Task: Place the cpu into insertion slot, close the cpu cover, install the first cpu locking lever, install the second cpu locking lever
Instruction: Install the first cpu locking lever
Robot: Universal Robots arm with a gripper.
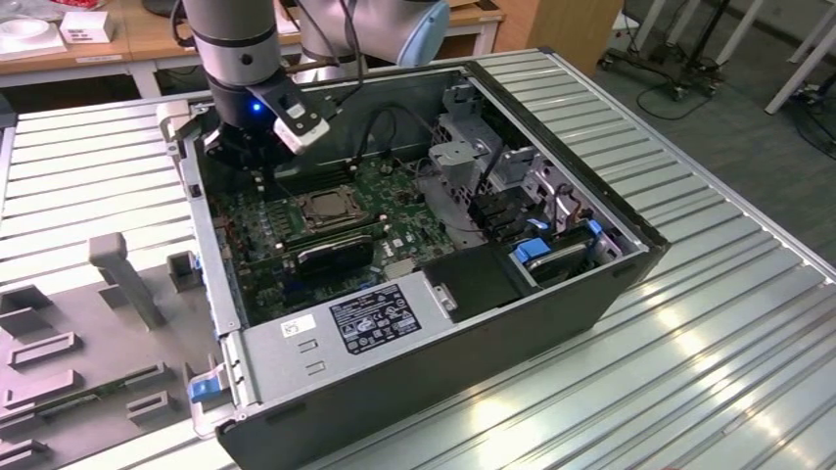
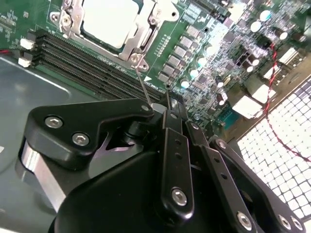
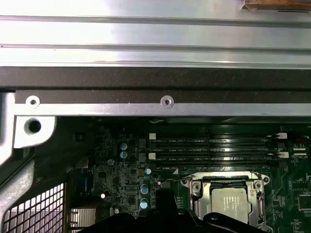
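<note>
**Lever pinched beside the seated cpu**

The cpu [image 2: 114, 22] is seated flat in the slot [image 2: 67, 25], with the cover [image 2: 146, 35] laid down around its metal top. The tool [image 2: 160, 106] is drawn almost fully together, and its tips appear pinched on the free end of a thin wire lever [image 2: 142, 82] rising from the cover's corner. The lever is judged light, stiff and springy, and its bare metal is likely slick. It is best gripped near the free end, square across the wire. The cpu is judged fragile, so side load should be kept off it.
</note>
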